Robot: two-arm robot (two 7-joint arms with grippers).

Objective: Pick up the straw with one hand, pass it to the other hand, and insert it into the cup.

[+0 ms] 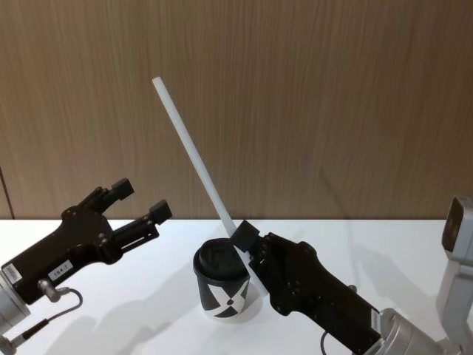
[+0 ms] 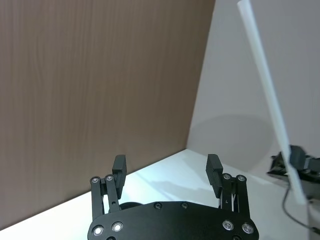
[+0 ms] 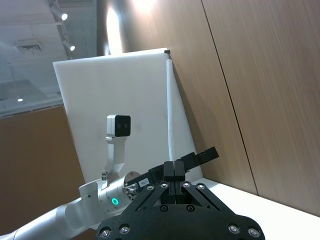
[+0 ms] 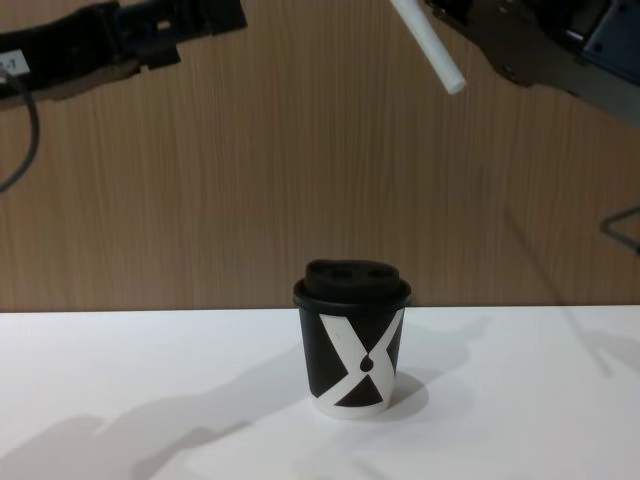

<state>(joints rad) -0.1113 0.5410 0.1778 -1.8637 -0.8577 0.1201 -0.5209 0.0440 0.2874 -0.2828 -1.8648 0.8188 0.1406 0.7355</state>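
The right gripper (image 1: 242, 238) is clamped on the straw (image 1: 196, 159) close to its lower end, above the cup (image 1: 222, 296) and a little to its right. From the fingers the straw's long part runs steeply up and toward the robot's left, and a short stub pokes out below. In the chest view the stub's tip hangs well above the lid (image 4: 352, 280) and off to its right, aimed down and rightward, not at the lid's holes. The cup stands upright on the table (image 4: 140, 390). The left gripper (image 1: 142, 198) hovers to the left, jaws spread and empty, with the straw's free length to its right and higher. Handover or insertion, I judge the tilt decides it: the stub must swing over the lid and stand nearer upright.
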